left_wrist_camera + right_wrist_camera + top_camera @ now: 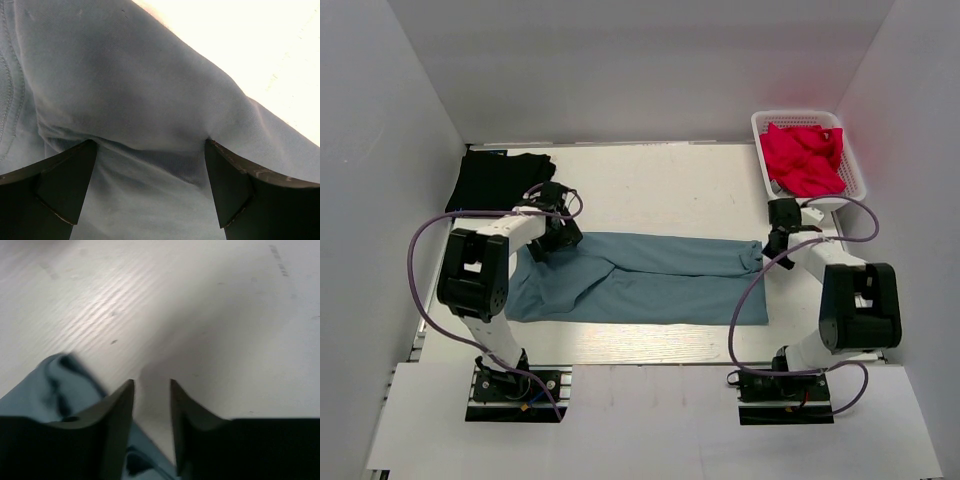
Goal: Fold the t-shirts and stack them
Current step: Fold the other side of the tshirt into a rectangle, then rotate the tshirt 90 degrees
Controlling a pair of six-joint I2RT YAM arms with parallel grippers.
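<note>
dusty blue-grey pair of cloth trousers lies lengthwise across the white table point(660, 180), left gripper point(150, 150) spread wide over its left part, right gripper point(151, 382) narrowly parted at its right end, hold on cloth not determinable; advise both pinch matching edges and lift evenly
</note>
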